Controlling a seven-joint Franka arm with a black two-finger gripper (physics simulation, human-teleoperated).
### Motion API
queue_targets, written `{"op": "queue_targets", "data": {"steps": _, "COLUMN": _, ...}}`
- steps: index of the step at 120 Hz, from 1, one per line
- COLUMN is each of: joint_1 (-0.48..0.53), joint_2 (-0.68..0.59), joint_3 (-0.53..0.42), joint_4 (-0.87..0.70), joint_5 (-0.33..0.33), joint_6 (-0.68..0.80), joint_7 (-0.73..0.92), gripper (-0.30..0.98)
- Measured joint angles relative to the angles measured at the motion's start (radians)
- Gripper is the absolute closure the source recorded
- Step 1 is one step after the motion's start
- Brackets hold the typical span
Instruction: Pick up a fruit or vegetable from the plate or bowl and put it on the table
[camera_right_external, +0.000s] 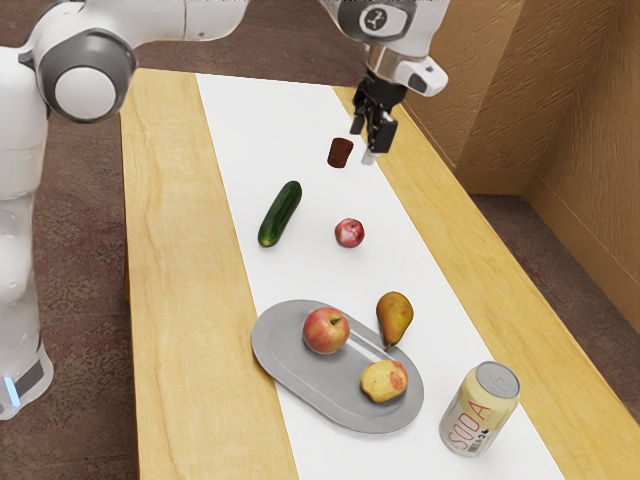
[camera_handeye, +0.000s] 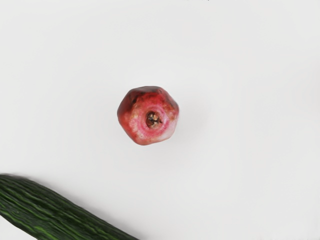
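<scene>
Gripper (camera_right_external: 362, 141) open, nothing held; likely pick, apple (camera_right_external: 326, 331) on plate (camera_right_external: 318, 390), lies well apart, beyond small red fruit (camera_right_external: 349, 233), toward exterior view's lower edge

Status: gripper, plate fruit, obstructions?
Black two-finger gripper open, empty, off beyond grey oval plate. Red-yellow apple and yellow, red-blotched fruit both on plate. Brownish pear close by its rim, might crowd a grasp.

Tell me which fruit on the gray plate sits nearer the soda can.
The yellow fruit with the reddish patch: it sits toward the end of the plate nearer the soda can, while the redder apple lies toward the other end.
</scene>
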Motion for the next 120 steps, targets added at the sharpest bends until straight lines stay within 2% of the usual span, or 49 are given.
{"op": "queue_targets", "data": {"steps": 24, "joint_1": -0.096, "joint_2": 0.004, "joint_3": -0.021, "joint_4": 0.037, "joint_5": 0.057, "joint_6": 0.001, "joint_7": 0.004, "gripper": 0.00}}
{"op": "queue_targets", "data": {"steps": 37, "joint_1": -0.189, "joint_2": 0.057, "joint_3": -0.025, "joint_4": 0.039, "joint_5": 0.071, "joint_6": 0.005, "joint_7": -0.027, "gripper": 0.00}}
{"op": "queue_targets", "data": {"steps": 54, "joint_1": -0.250, "joint_2": 0.126, "joint_3": -0.026, "joint_4": 0.030, "joint_5": 0.076, "joint_6": 0.009, "joint_7": -0.074, "gripper": 0.00}}
{"op": "queue_targets", "data": {"steps": 72, "joint_1": -0.273, "joint_2": 0.131, "joint_3": -0.025, "joint_4": 0.012, "joint_5": 0.014, "joint_6": 0.011, "joint_7": -0.117, "gripper": 0.00}}
{"op": "queue_targets", "data": {"steps": 87, "joint_1": -0.297, "joint_2": 0.021, "joint_3": -0.024, "joint_4": -0.227, "joint_5": -0.027, "joint_6": 0.091, "joint_7": -0.138, "gripper": 0.00}}
{"op": "queue_targets", "data": {"steps": 120, "joint_1": -0.339, "joint_2": 0.003, "joint_3": -0.026, "joint_4": -0.368, "joint_5": -0.118, "joint_6": 0.230, "joint_7": -0.146, "gripper": 0.00}}
